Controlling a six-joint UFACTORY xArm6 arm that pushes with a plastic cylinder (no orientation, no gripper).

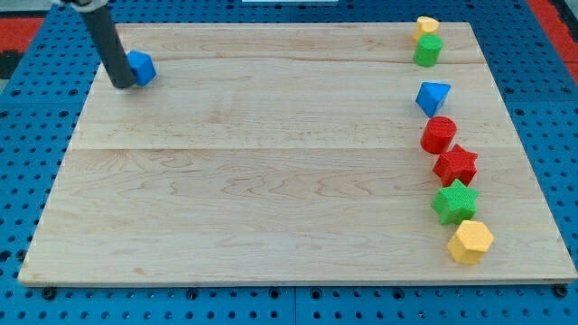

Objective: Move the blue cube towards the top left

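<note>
The blue cube (142, 67) sits near the top left corner of the wooden board (271, 181). My dark rod comes down from the view's top left, and my tip (123, 84) rests on the board just left of the cube and slightly below it, touching or nearly touching its left side. The rod hides part of the cube's left edge.
Along the view's right side stand a yellow block (427, 25), a green block (428, 50), a blue pyramid-like block (433, 97), a red cylinder (439, 134), a red star (456, 165), a green star (454, 202) and a yellow hexagon (470, 241). Blue pegboard surrounds the board.
</note>
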